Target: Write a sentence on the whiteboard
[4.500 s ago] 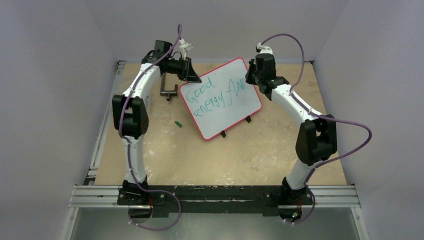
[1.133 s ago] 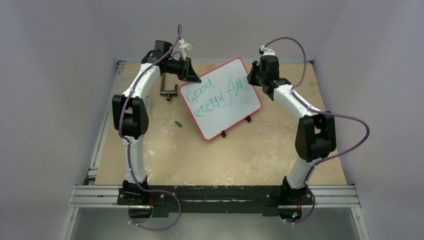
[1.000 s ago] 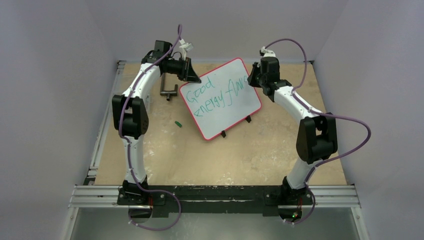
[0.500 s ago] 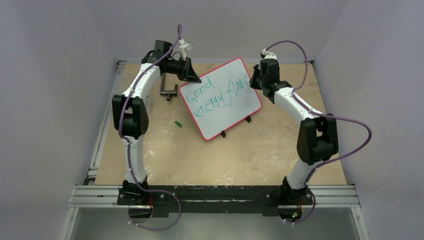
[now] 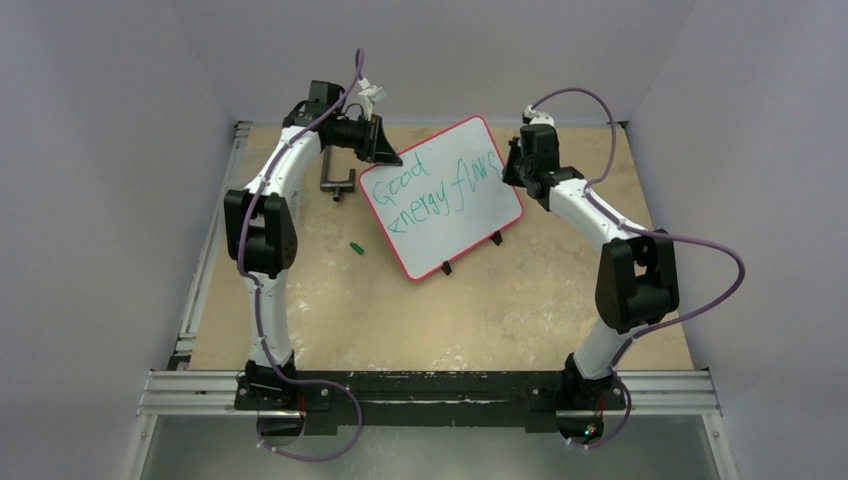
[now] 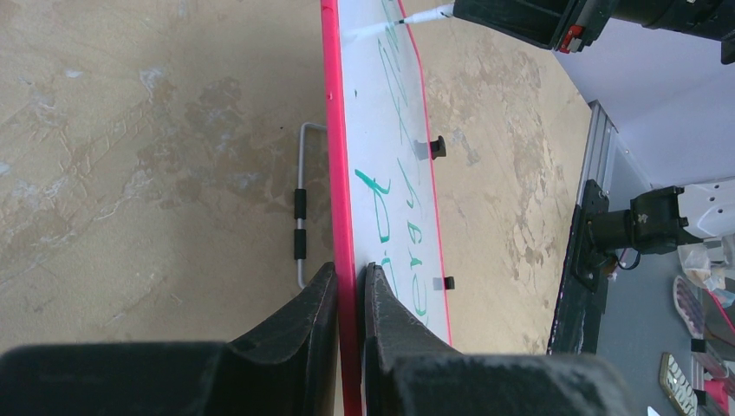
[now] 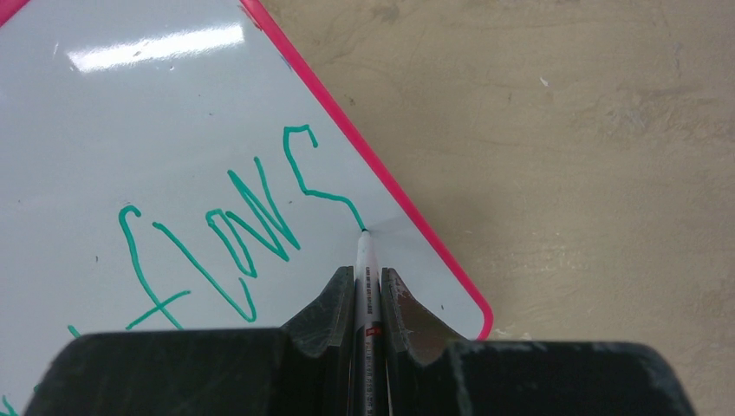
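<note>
A whiteboard point(image 5: 455, 215) with a red frame stands at the far middle of the table point(image 5: 400, 310), between the two robot arms, turned so that one corner points to the far wall; its two black clip feet point(image 5: 497, 239) sit along the near right edge. The left gripper point(image 6: 349, 282) pinches the board's red frame at the far left corner, one finger on each face, the fingers narrow around the thin edge. The right gripper point(image 7: 367, 290) is closed on a marker point(image 7: 364, 251) that lies straight between its fingers; the marker's tip touches the white surface just inside the right-hand corner of the frame, at the tail of the last letter. The sentence point(image 5: 432, 190), in green handwriting on two slanted lines, reads "Good energy flows" across the far half of the board. A small green piece point(image 5: 354, 246) lies on the table to the near left of the board, apart from it; a metal fitting point(image 5: 338, 180) sits on the table under the left arm.
</note>
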You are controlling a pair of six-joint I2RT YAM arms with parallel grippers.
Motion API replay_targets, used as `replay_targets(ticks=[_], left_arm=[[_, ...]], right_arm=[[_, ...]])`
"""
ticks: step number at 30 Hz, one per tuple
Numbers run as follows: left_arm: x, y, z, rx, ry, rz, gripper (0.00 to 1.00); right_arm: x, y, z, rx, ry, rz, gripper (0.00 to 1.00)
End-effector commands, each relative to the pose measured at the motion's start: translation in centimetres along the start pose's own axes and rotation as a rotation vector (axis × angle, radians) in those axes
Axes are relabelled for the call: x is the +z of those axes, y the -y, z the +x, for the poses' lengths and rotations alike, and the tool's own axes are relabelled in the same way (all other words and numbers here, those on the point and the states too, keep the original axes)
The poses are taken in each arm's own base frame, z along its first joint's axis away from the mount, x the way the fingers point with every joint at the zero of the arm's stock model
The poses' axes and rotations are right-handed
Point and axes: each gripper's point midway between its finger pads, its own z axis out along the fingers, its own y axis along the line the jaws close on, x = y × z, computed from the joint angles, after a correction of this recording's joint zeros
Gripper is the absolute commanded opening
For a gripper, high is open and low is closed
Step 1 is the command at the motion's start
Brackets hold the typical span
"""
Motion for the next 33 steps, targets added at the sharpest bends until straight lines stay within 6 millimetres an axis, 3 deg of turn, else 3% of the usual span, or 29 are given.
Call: replay_targets(ticks=[1, 9, 17, 26, 33], left_arm=[[-1.1, 2.9, -2.7, 0.172, 0.058, 0.038, 0.00], [-1.1, 2.9, -2.7, 0.172, 0.057, 0.037, 0.00], [-1.1, 2.9, -2.7, 0.174, 0.058, 0.037, 0.00], [-1.1, 2.8, -2.3, 0.177, 0.047, 0.034, 0.00], [-1.4, 2.5, -1.9, 0.188, 0.032, 0.016, 0.01]], right_arm=[[-1.1, -0.2, 1.4, -0.001, -0.038, -0.021, 0.00], [-2.0, -2.6, 0.3, 0.013, -0.020, -0.142, 0.00], [-2.8, -3.4, -1.9, 0.021, 0.022, -0.168, 0.00], [-8.0, -4.9, -5.2, 0.053, 0.132, -0.269, 0.00], [-10.9, -5.1, -5.0, 0.081, 0.160, -0.318, 0.00]])
